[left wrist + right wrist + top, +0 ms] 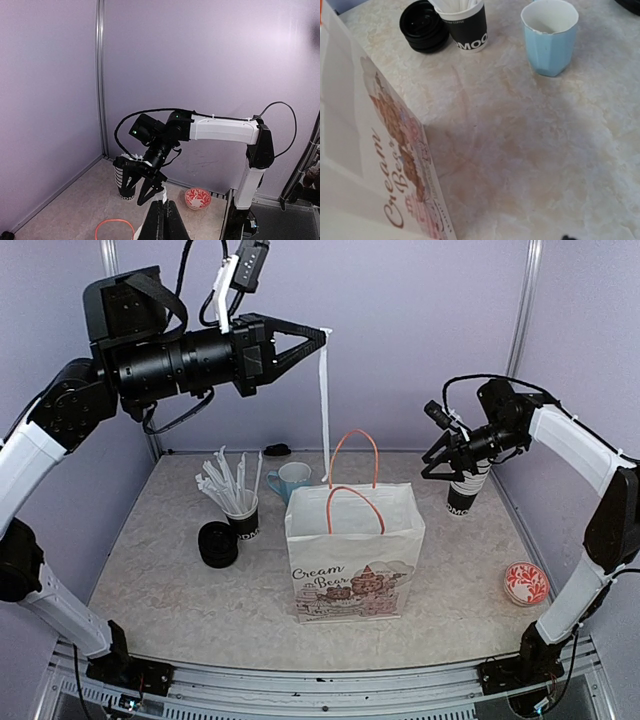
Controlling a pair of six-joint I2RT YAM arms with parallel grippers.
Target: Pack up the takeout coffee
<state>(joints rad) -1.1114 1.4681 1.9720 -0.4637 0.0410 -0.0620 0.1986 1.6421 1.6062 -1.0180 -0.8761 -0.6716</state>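
**Q:** How do the hands stand?

**A:** Left hand point(322, 333), raised high, pinches a long white stick point(325, 410) hanging down. Right hand point(430, 462), fingers spread, sits close beside the small black paper cup point(463, 498) at the bench's point(180, 590) far right, right of the white orange-handled paper bag point(355, 550).

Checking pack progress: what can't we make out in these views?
- Paper bag inside: top view, own walls hide it.
- Right end effector: right wrist view, nearly all below bottom edge.
- Cup, its top: top view, right end effector covers it.
- Dark object at back: top view, too small.
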